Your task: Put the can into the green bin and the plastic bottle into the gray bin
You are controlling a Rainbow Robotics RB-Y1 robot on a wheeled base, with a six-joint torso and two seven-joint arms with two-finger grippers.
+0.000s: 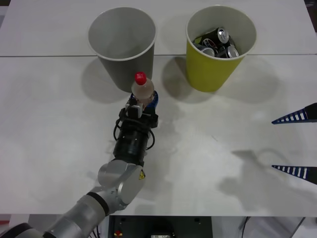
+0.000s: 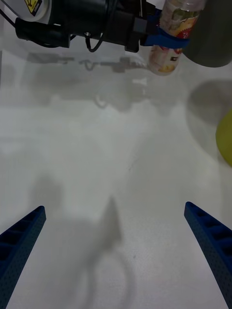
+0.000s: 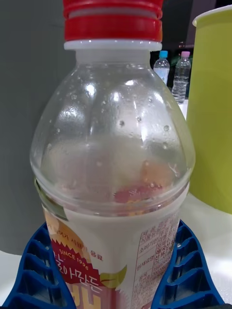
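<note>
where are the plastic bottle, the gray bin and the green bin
plastic bottle (image 1: 142, 89), front view, on its clear shoulder below the red cap
gray bin (image 1: 124, 74), front view, on its dark outer wall
green bin (image 1: 210, 74), front view, on its yellow-green outer wall

It looks like a robot test lab: plain white tables (image 1: 59, 34) pushed edge to edge form a bare work surface, and two spare water bottles (image 3: 172, 72) stand in the dim room behind, toward twelve o'clock.
</note>
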